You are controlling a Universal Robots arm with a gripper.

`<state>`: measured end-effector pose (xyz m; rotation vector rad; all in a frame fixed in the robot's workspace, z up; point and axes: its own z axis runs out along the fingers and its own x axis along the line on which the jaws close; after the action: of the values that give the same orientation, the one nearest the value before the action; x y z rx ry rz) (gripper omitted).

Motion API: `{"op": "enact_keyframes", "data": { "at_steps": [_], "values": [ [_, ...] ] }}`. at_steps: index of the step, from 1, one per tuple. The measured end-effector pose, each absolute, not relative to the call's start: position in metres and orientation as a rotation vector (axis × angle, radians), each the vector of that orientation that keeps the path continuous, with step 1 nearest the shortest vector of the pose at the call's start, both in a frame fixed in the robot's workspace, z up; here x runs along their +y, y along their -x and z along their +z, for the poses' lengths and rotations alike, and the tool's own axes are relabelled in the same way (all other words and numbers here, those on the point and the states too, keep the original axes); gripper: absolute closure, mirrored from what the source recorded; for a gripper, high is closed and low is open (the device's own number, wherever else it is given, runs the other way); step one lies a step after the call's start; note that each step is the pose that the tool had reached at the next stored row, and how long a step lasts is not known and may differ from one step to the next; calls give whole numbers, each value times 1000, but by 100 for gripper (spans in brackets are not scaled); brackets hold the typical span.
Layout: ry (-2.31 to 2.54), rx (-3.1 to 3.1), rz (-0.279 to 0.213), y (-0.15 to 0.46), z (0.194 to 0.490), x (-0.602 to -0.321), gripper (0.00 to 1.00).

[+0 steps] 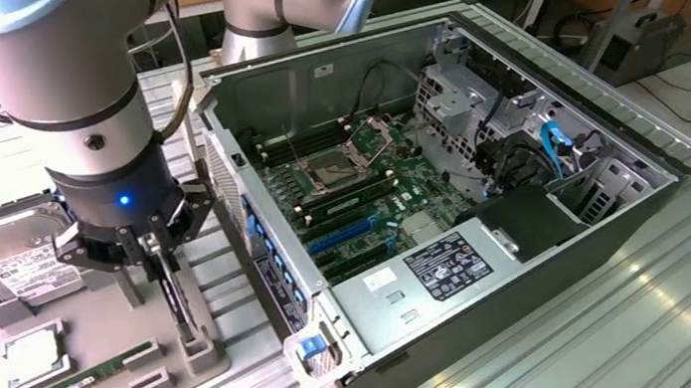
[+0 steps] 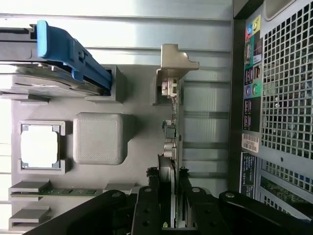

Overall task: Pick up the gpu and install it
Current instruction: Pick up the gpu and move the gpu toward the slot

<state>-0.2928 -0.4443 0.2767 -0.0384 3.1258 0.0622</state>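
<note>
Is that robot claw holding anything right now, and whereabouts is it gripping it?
The gripper pinches the gpu, a dark card on edge in the grey tray, near its end away from the silver bracket.

access | gpu (image 1: 176, 302) upright on tray (image 1: 96, 332), arm (image 1: 81, 108) above it | exterior view's right: case (image 1: 227, 184) wall just beside, narrow gap | exterior view's left: hard drive (image 1: 14, 263) near | case open upward; slots (image 1: 344, 236) clear, cables (image 1: 555, 151) crowd far right
</note>
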Motion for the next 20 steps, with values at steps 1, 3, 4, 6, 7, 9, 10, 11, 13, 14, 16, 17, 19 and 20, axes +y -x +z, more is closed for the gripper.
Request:
{"op": "enact_keyframes", "data": {
  "at_steps": [1,3,4,6,7,9,10,11,13,14,16,17,19,20],
  "values": [
    [38,3126,63,293,280,-444,74],
    [38,3126,64,293,288,-444,74],
    [38,3126,65,293,292,-444,74],
    [38,3126,67,293,300,-444,74],
    [38,3126,68,293,304,-444,74],
    [38,3125,70,292,316,-444,74],
    [38,3126,71,292,320,-445,74],
    [39,3125,72,292,325,-445,74],
    [38,3125,75,290,338,-445,74],
    [38,3125,76,289,344,-446,74],
    [38,3125,78,288,353,-446,74],
    [38,3125,79,286,357,-447,74],
    [38,3125,80,283,367,-448,74],
    [38,3125,81,281,371,-449,74]
  ]
}}
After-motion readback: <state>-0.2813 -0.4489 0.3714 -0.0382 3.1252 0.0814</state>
